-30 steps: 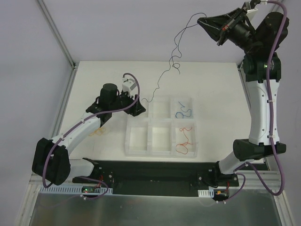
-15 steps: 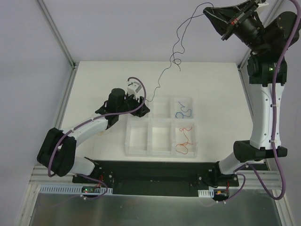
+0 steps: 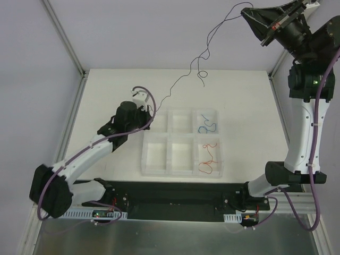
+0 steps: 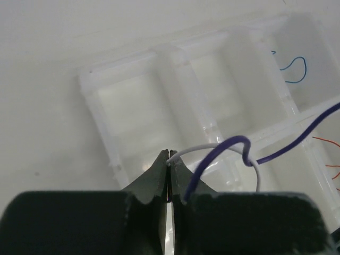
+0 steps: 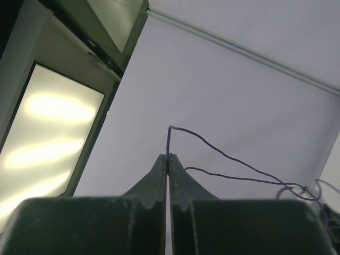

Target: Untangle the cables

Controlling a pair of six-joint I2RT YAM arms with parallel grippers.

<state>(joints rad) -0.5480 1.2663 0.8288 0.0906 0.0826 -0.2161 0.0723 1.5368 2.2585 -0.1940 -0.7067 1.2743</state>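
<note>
A thin dark purple cable [image 3: 197, 64] hangs in the air from upper right down toward the tray's far left corner, with a small curl midway. My right gripper [image 3: 244, 11] is raised high at the back right and shut on that cable's upper end [image 5: 168, 143]. My left gripper [image 3: 153, 116] sits low by the tray's far left corner, shut on the end of a white cable [image 4: 212, 146]. The purple cable [image 4: 234, 142] loops over the white one just past the right finger. A blue cable [image 3: 207, 126] and a red-orange cable [image 3: 208, 159] each lie in their own tray compartment.
A clear six-compartment tray [image 3: 182, 166] stands on the white table in front of the arm bases. Its left and middle compartments hold nothing. Grey walls with metal posts close in the table at the left [image 3: 64, 37] and back right.
My left gripper has shut on the white cable and drawn slightly back to the left. My right gripper has risen higher and to the right, pulling the purple cable straighter.
</note>
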